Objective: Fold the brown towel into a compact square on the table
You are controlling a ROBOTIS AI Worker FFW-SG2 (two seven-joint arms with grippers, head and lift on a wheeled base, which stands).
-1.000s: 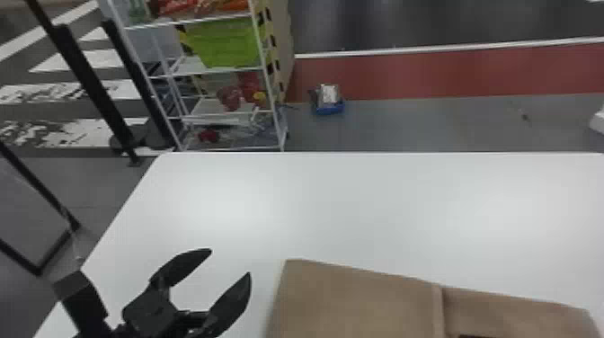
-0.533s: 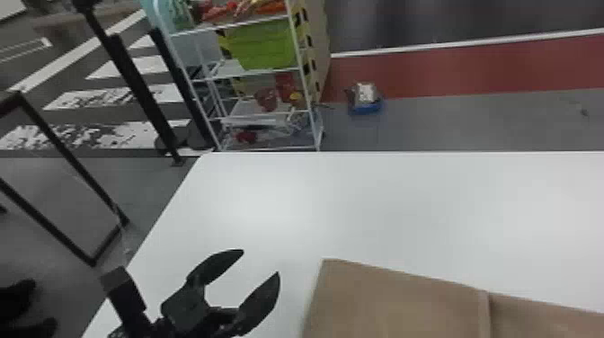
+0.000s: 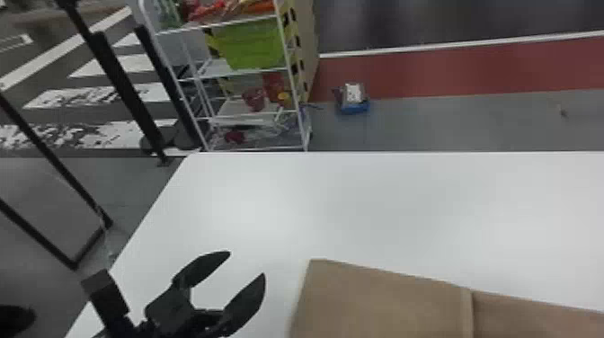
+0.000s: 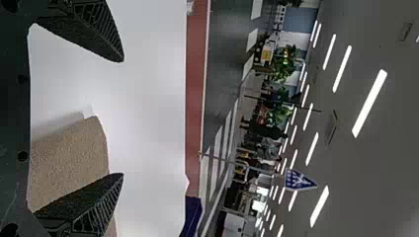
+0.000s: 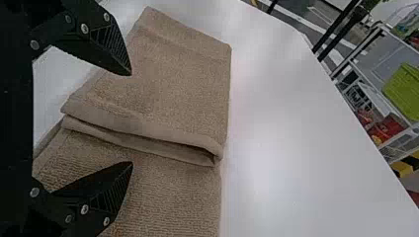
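Left gripper (image 3: 247, 264) gapes wide, nothing in it, left of the brown towel (image 3: 382, 301), placed there, I'd guess, to spare the folded end. Mind the table (image 3: 251, 215) edge, slanting off farther to the towel's left! Now the towel itself, lying flat, doubled flap (image 5: 178, 84) at its left, thinner cloth running right. White tabletop spreads beyond its far edge: decent turning room. And right gripper (image 5: 131, 118), at the towel's near side, fingers spread about the flap's hems (image 5: 148, 129), likely lining up a pinch.
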